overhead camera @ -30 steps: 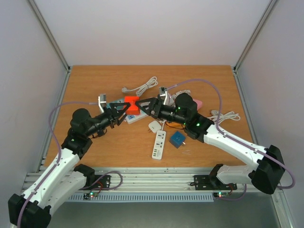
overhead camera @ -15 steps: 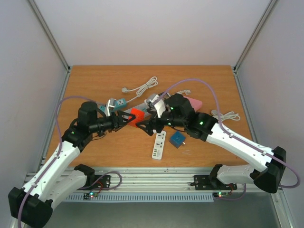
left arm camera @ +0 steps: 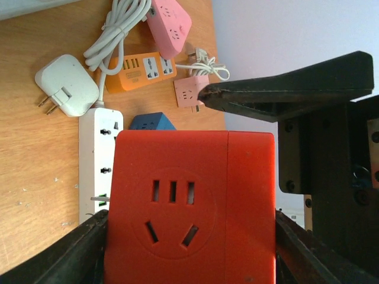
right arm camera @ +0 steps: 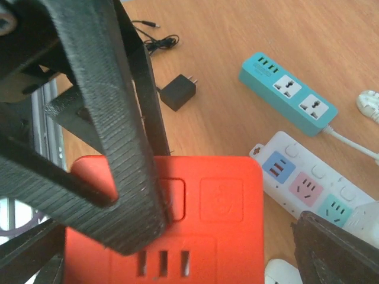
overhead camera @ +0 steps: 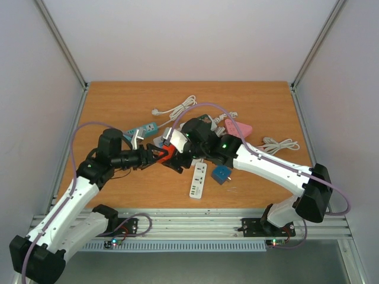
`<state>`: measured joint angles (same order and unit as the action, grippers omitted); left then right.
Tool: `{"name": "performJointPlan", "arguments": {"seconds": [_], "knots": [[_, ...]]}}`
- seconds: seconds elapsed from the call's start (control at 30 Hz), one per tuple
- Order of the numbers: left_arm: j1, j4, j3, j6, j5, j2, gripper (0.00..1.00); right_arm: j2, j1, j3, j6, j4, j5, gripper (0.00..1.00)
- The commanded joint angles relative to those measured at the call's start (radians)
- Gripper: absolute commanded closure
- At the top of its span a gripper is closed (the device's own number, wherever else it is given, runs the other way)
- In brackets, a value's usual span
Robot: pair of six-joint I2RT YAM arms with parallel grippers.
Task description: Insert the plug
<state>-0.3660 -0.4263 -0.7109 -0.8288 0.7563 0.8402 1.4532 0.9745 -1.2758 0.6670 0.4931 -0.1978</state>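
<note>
The left gripper (overhead camera: 161,156) is pinching the red socket cube (left arm camera: 189,201), one finger pressing on each side wall. The right gripper (right arm camera: 219,228) is standing with its jaws spread wide. One finger is beside the cube, touching or not I cannot tell, and the other is hanging clear of its side.

Over the last second the cube has been travelling from nearer the far edge of the tabletop (overhead camera: 118,106) toward the near edge. The right arm has been swinging over it with its jaws wide. I judge that the left arm is now carrying the cube alone and that insertion is not yet starting.

The cube is hanging over the middle of the tabletop, near the white power strip (overhead camera: 198,180). Its socket face is looking back at the left wrist camera, and any prongs are hidden. It is nearly cubic, its slightly longer side running finger to finger.
</note>
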Motion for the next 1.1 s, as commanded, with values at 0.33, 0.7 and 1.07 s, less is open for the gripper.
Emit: {"name": "performJointPlan", "arguments": {"seconds": [0.33, 0.7, 1.07], "knots": [[0.004, -0.022, -0.044, 0.014, -0.042, -0.104, 0.23, 0.053, 0.009, -0.06, 0.069, 0.059, -0.008, 0.69], [0.007, -0.415, -0.221, 0.231, -0.635, -0.335, 0.01, 0.049, -0.021, 0.028, -0.204, -0.126, 0.194, 0.73], [0.006, -0.442, -0.079, 0.37, -0.746, -0.537, 0.01, 0.225, -0.16, -0.051, -0.443, -0.035, 0.209, 0.73]]}}
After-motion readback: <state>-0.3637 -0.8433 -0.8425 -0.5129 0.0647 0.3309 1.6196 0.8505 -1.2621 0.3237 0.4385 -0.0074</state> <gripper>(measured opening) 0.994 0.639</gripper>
